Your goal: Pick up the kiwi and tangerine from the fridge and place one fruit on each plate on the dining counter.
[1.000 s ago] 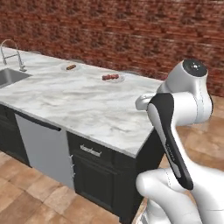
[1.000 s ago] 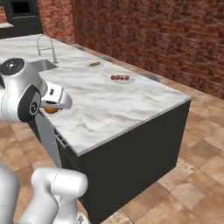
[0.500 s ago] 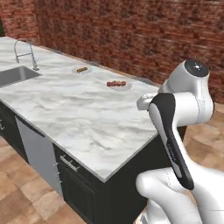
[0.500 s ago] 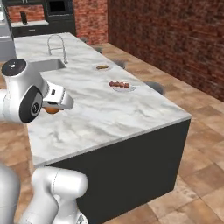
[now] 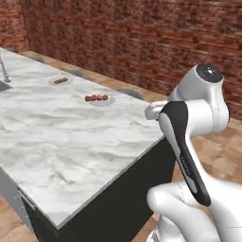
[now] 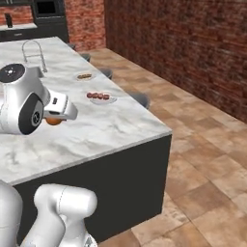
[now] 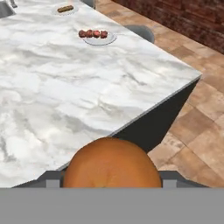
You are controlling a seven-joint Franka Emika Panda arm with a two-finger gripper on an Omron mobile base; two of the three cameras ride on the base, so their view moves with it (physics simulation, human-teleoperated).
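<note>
My gripper (image 7: 111,178) is shut on the tangerine (image 7: 111,162), a bright orange ball that bulges up between the fingertips (image 7: 51,180) in the hand view. From the right base view the tangerine (image 6: 53,121) peeks out under the white hand, held above the near part of the dining counter (image 6: 101,130). Two white plates lie farther along the marble top: the nearer plate (image 7: 107,40) carries a row of small red-brown pieces, the farther plate (image 7: 57,12) a brown piece. The kiwi and the fridge are out of view.
The dining counter's corner (image 7: 199,76) and dark side drop to a tiled floor (image 6: 202,159). A faucet (image 6: 34,48) and sink sit at the far end. Grey stools (image 6: 140,99) stand along the far side, before a brick wall (image 5: 142,42).
The whole picture has shifted: the base has driven, bringing the counter's corner and the plates closer. The gripper stays shut on the tangerine, the arm in the same pose.
</note>
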